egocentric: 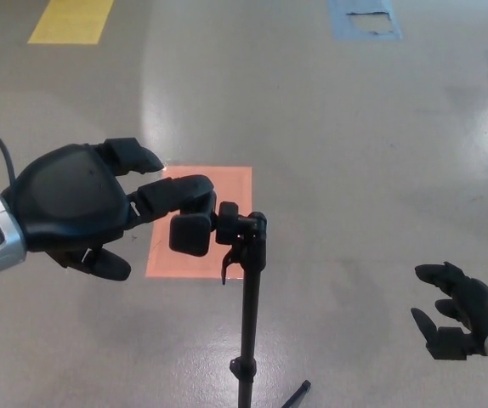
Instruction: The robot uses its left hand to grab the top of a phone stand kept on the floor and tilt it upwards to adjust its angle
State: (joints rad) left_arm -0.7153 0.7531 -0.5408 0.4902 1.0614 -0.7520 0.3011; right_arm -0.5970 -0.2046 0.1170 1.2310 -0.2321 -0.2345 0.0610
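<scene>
Phone stand (pixel 246 280) upright on floor (pixel 354 153); left hand (pixel 82 208) fingers (pixel 176 194) touching its top clamp (pixel 191 234); right hand (pixel 458 321) spread, empty; orange patch (pixel 227 183) behind, yellow (pixel 70 19) and blue (pixel 365 17) marks far

place: workshop or lab hall | evidence: polished concrete floor (pixel 337 153) | yellow (pixel 70 20), blue (pixel 363 19), orange (pixel 214 183) floor markings

Matt black phone stand (pixel 248 280) on a smooth, faintly glossy floor (pixel 354 153).

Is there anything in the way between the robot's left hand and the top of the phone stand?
No, nothing visible. The left hand is already at the phone stand, with a finger reaching onto the holder at its top. Only bare floor lies around.
</scene>
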